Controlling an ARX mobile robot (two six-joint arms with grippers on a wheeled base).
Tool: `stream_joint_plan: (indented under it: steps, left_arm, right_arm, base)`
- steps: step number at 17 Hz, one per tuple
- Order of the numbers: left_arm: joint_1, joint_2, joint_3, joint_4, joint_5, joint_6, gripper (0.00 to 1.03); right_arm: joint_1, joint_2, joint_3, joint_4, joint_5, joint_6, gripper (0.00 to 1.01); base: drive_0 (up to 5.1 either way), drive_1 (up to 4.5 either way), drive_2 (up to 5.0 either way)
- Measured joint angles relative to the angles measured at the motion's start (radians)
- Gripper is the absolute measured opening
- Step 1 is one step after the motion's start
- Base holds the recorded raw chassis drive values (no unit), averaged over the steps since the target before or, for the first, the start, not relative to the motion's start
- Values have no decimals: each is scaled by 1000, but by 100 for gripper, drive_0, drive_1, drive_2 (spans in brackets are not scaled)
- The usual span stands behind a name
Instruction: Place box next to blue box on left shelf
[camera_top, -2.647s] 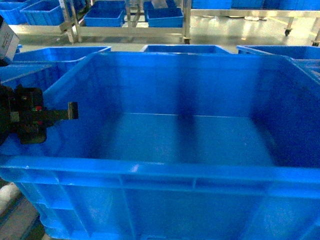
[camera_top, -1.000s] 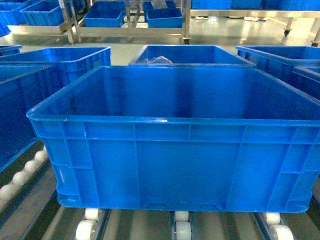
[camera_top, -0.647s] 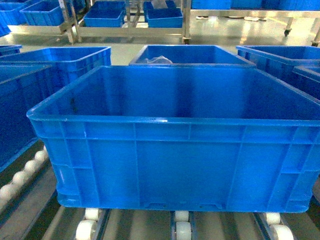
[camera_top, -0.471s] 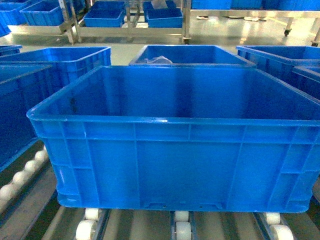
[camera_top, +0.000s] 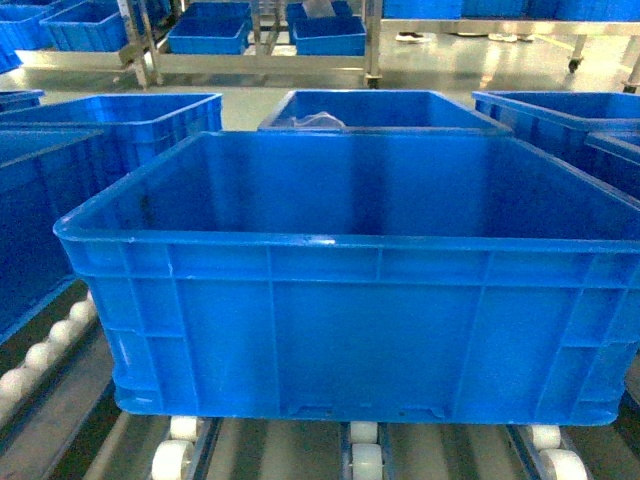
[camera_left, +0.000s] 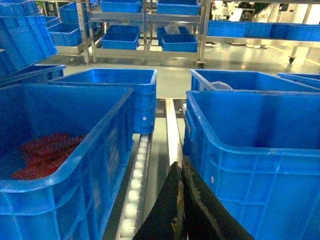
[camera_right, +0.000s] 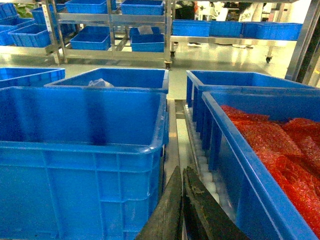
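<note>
The box (camera_top: 350, 300), a big bright-blue ribbed crate with nothing inside, rests on the white rollers (camera_top: 172, 458) of the left shelf. To its left stands a blue box (camera_top: 35, 215) holding red packets (camera_left: 45, 152), a narrow roller lane (camera_left: 136, 175) apart from it. My left gripper (camera_left: 179, 167) is shut on nothing, low over that lane between the blue box (camera_left: 65, 165) and the box (camera_left: 255, 150). By the box's right wall (camera_right: 85, 150), my right gripper (camera_right: 181, 172) is likewise shut on nothing. Neither gripper shows in the head view.
A crate of red packets (camera_right: 270, 145) stands right of the box, across another roller strip (camera_right: 206, 172). More blue crates (camera_top: 375, 108) sit behind on the rack. Metal racks with blue bins (camera_top: 210, 35) stand across the floor aisle.
At the earliest frame the box filled the view, with my left gripper at its left wall. It now sits lower and farther off on the rollers, with no gripper in the head view. Nothing moved in the last second.
</note>
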Motion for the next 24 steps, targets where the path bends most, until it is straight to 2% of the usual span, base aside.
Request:
stream_joint_plan:
  steps: [2,3,4,5,7,8,9,11,16,17,18,24]
  left_arm:
    - [0,-21,0,-21,0,0,3]
    - [0,-99,1,-138,0,0,3]
    - [0,-165,1,-207,-5,0,3]
    - [0,-182,1,-180,2,1,3]
    - [0,-182,1,-206,-4,3,3]
    - [0,-182,1,-196,0,3,3]
    - [0,-182,0,-197,-2,2,3]
    - [0,-182,0,-200,0,2,21]
    - [0,-182,0,-200,0,2,88]
    - [0,-182,0,-200,0,4,100]
    - [0,-182,0,-200,0,3,97]
    - [0,-182,0,-200,0,3,98]
  right_arm:
    - [0,-21,0,-24,0,0,1]
    - [0,-102,0,-150,-2,0,1]
    - [0,-168,0,-203,1,0,1]
    - [0,-191,0,-186,0,0,1]
    - [0,-188,0,-206,0,0,1]
    - [0,-188,0,-194,0,-1,4]
    - [0,-188,0,-200,0,0,12]
    - [0,-188,0,-199,0,0,30]
    - [0,-188,0,-200,0,0,98]
    - [0,-188,0,-200,0,0,98]
    - [0,-188,0,-200,0,0,98]
    - [0,-188,0,-200,0,0,98]
  base:
    - [0,0,0]
    - [0,0,0]
    - [0,0,0]
    - [0,0,0]
    - [0,0,0]
    - [0,0,0]
    - [0,0,0]
    - [0,0,0]
    - [0,0,0]
    - [0,0,0]
    - [0,0,0]
    - [0,0,0]
